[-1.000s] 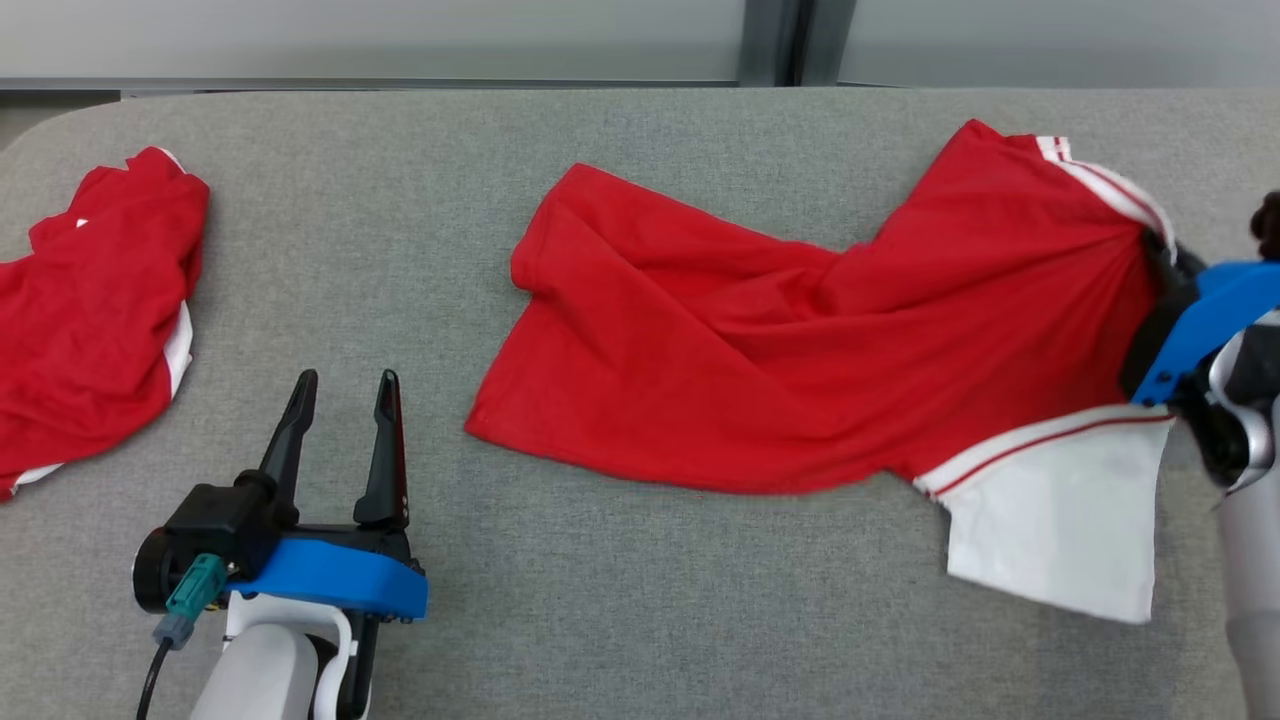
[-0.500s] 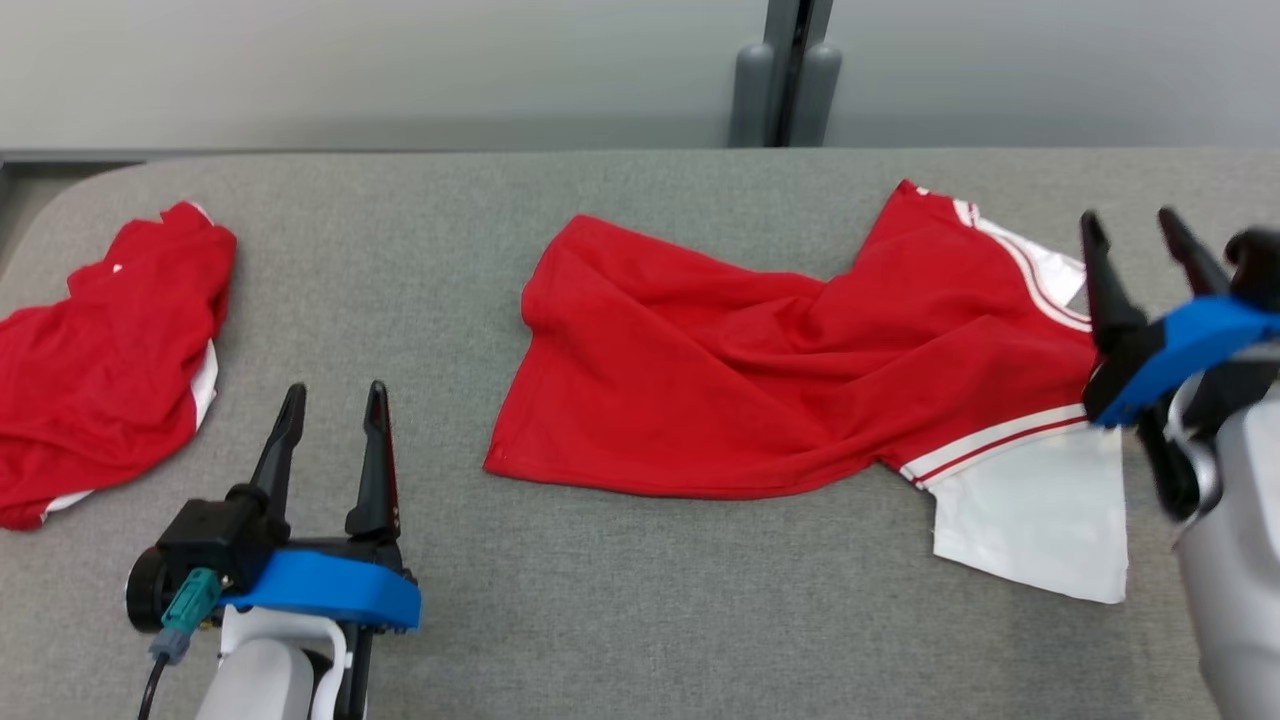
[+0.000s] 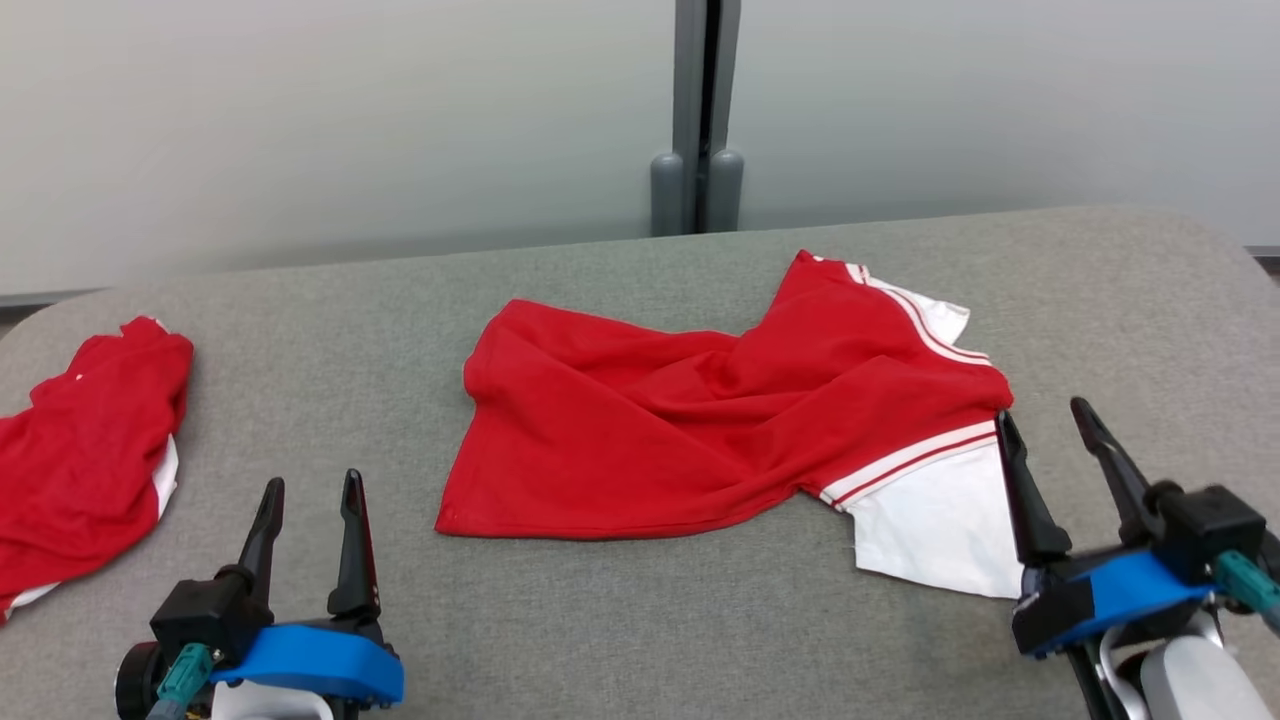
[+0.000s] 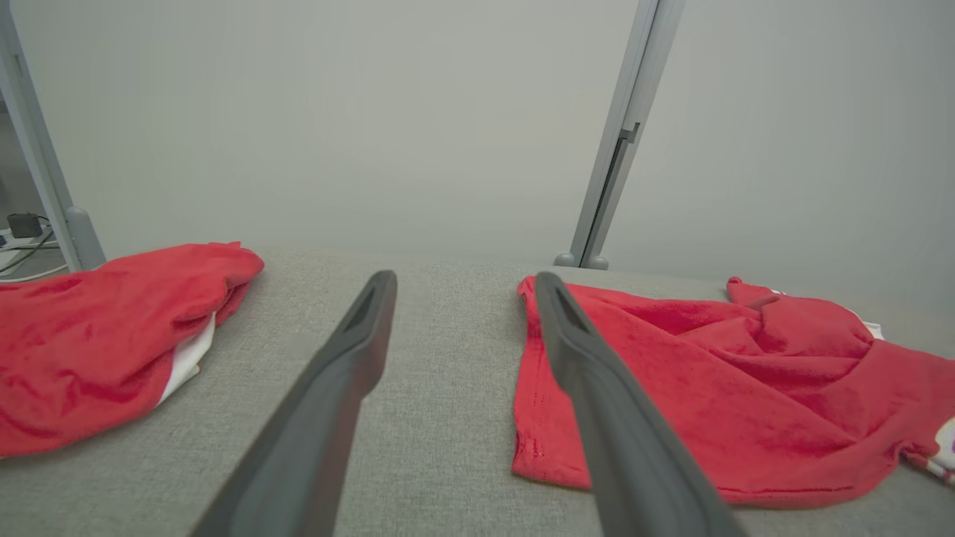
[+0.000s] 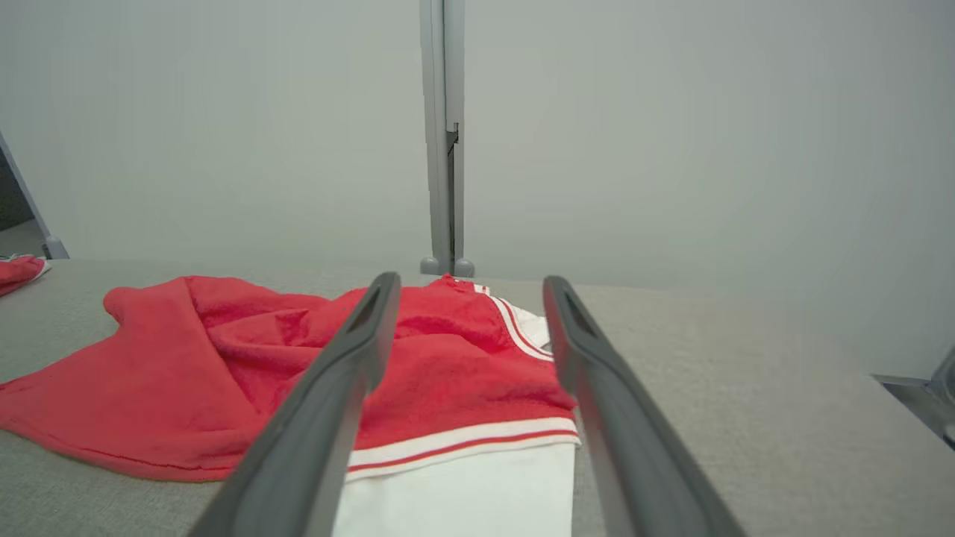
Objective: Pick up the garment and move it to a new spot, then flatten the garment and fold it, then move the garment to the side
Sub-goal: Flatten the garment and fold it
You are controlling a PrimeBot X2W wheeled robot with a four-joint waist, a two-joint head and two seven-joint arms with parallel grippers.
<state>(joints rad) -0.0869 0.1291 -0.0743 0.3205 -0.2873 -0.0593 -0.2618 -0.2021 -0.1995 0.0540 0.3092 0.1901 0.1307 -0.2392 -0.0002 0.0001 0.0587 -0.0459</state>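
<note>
Backdrop: pale grey wall (image 3: 300, 130) with a grey post (image 3: 697, 120) at top centre, behind a grey fabric tabletop (image 3: 620, 620)
Garment: red shirt (image 3: 650, 440) with white striped trim, lying crumpled across the centre of the head view, white part (image 3: 930, 530) trailing toward the lower right; nothing grips it
Why there: mid-tabletop looks like its new spot, with bare surface all round for spreading; wrinkles and a twist through the middle suggest flattening is not yet done
Other cloth: second red garment (image 3: 80, 450) bunched at the left edge, well apart, likely parked out of the way
Left jaws: wide apart and empty, lower left, fingers (image 3: 352, 545) pointing up the frame, over bare tabletop left of the shirt's hem
Right jaws: wide apart and empty, lower right, fingers (image 3: 1022, 500) angled up and slightly left, tips just beside the white part, which shows between them in the right wrist view
Next, likely: each side takes a corner and pulls the shirt flat
</note>
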